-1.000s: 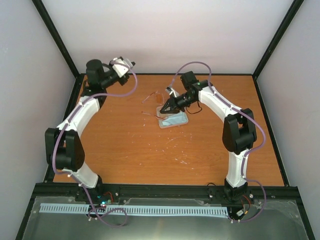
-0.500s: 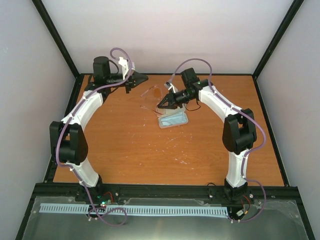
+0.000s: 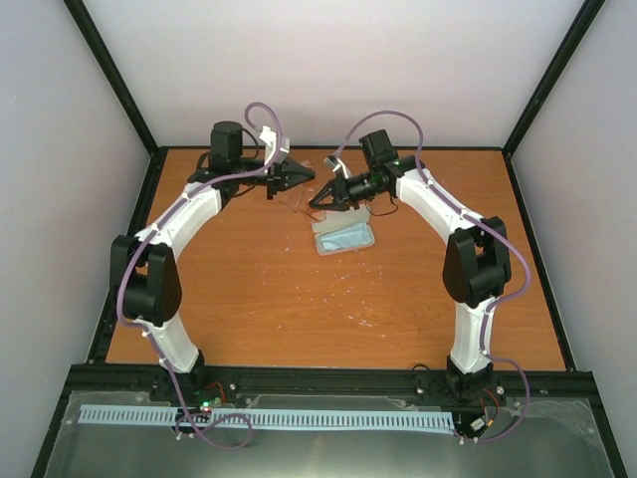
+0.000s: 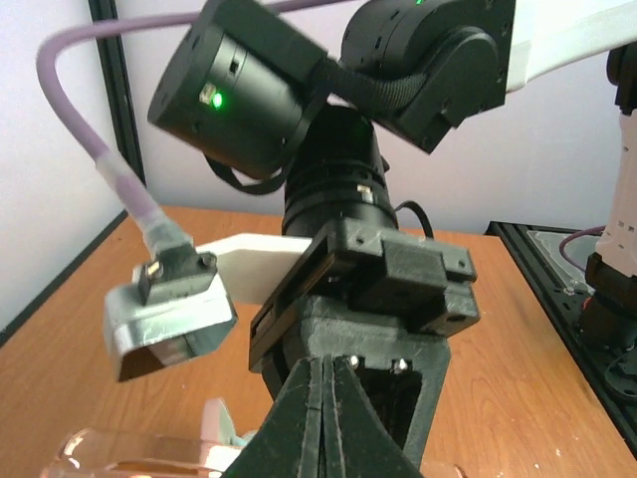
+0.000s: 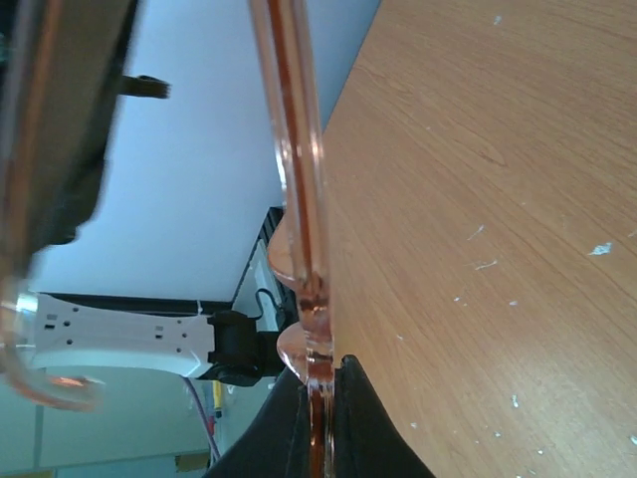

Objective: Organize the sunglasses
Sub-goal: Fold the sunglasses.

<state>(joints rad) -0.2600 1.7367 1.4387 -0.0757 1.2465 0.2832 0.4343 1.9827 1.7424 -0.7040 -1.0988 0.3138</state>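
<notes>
Table (image 3: 249, 289): orange-brown wood grain. On my right wrist feed it is flecked with small white specks.

Sunglasses (image 5: 296, 179): translucent amber-pink frame, very near the wood's tone.

Case (image 3: 344, 237): pale and whitish, with light blue showing inside.

Left arm (image 3: 189, 214) and right arm (image 3: 433, 204): white shells, black joints. Lilac cables (image 3: 264, 110) loop over each.

Left gripper (image 3: 307, 176) and right gripper (image 3: 316, 199): matt black.

I note a small green light (image 4: 214, 97) on the right arm's black wrist housing.

Walls (image 3: 328, 70): pale grey-lilac, plain.

Cage posts (image 3: 114, 75): black.
</notes>
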